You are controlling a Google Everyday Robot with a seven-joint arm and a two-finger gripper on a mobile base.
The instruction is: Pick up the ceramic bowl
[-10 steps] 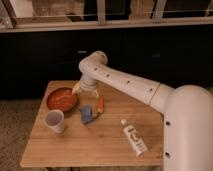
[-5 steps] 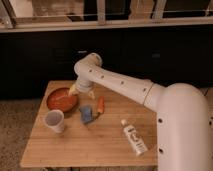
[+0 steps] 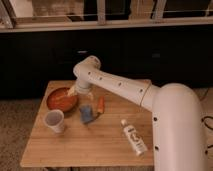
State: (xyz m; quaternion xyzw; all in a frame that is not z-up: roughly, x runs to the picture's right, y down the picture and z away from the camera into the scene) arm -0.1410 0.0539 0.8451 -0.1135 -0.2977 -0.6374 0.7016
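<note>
While the ceramic bowl [image 3: 61, 100] is set on the back left part of the wooden table [image 3: 100, 147], the gripper [image 3: 75, 91] is held at its right rim. The jaws are spread wide and nothing is gripped. A white cup [image 3: 54, 120] is placed just in front of the bowl. A blue thing [image 3: 86, 113], an orange thing [image 3: 100, 104] and a white bottle [image 3: 133, 136] are laid to the right.

Dim, warm light is falling from above onto the wooden table [image 3: 100, 145]; the white arm [image 3: 120, 86] is catching most of it and glowing pale along its top; the cabinet front [image 3: 160, 55] at 12 o'clock is sinking into near black; the gripper [image 3: 75, 91] is hanging at the 3 o'clock rim of the ceramic bowl [image 3: 59, 101], sitting in the arm's shade; a soft shadow is lying under the arm.
</note>
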